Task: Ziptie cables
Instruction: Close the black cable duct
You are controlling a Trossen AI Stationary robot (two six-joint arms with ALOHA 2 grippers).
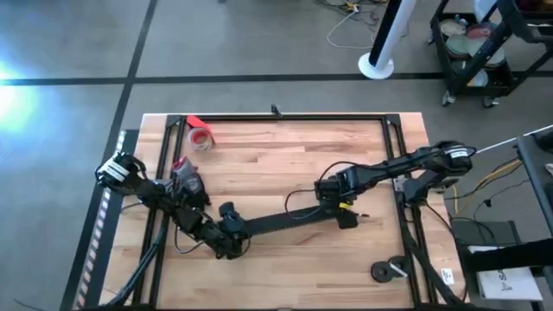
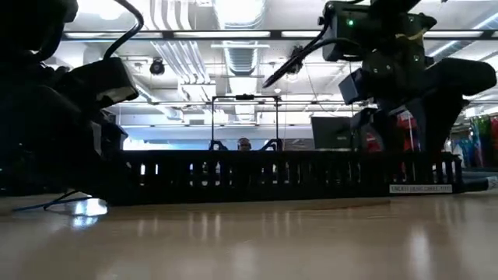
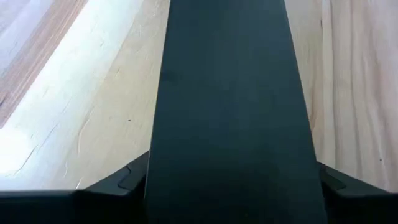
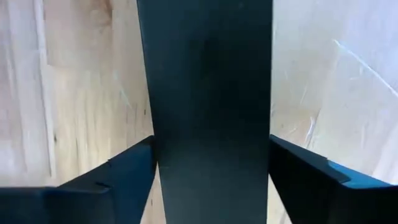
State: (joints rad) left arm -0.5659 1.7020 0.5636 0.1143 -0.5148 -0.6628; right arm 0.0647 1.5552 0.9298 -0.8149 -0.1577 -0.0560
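Mid-table, left pincer [image 1: 232, 245] and right pincer [image 1: 339, 210] clamp black strip [image 1: 281, 223].

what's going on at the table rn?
Both arms are on one long wide black strip lying across the wooden table. The left gripper is at one end, the right gripper at the other; each wrist view shows the strip running between that gripper's fingers, apparently clamped. A thin dark wire loops beside the right gripper. A red tape roll sits near the far edge. No ziptie can be made out.
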